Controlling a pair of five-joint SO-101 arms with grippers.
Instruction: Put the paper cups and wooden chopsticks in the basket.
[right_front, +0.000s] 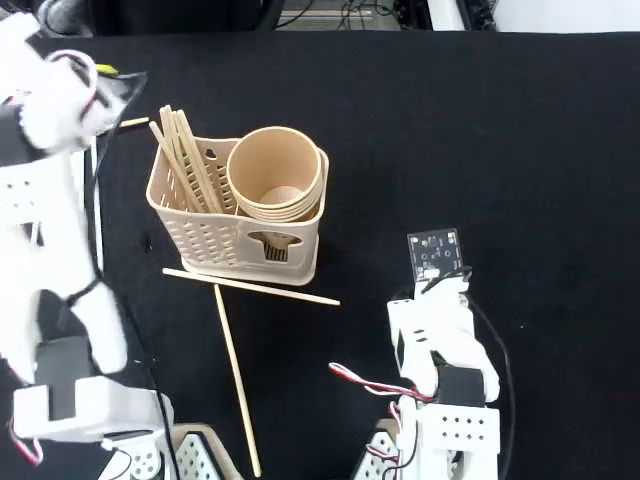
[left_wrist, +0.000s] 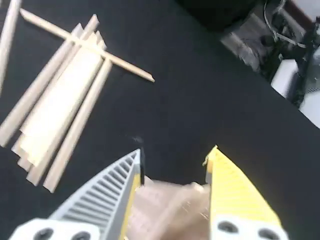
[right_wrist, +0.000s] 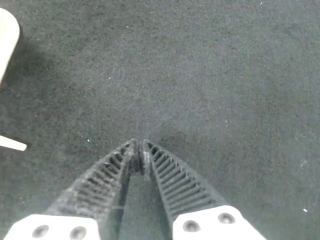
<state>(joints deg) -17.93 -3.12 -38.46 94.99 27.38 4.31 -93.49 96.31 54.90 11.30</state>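
Left arm (right_front: 50, 250) rears up tall at the worktop's (right_front: 480, 130) left edge, its wrist bent over toward the basket's (right_front: 230, 245) far corner. Its pincer (left_wrist: 176, 150) hangs above the black cloth with the grey and yellow jaws spread apart; a beige blur sits deep between them and I can't make out what it is. Just beyond the tips fans a bundle of chopsticks (left_wrist: 60, 100), with a single stick (left_wrist: 87, 45) lying across them.

Over to the right arm (right_front: 440, 350): it's folded low near its base, well apart from the basket. Its pincer (right_wrist: 139, 145) points down at bare cloth, the jaws pressed together and holding nothing.

The basket stands upright mid-worktop. Stacked cups (right_front: 275, 170) fill its right half, and the chopsticks lean out of the left half. One loose chopstick (right_front: 250, 286) lies on the cloth just in front of the basket's near wall. Another chopstick (right_front: 237, 380) meets it there and runs back between the two arm bases.
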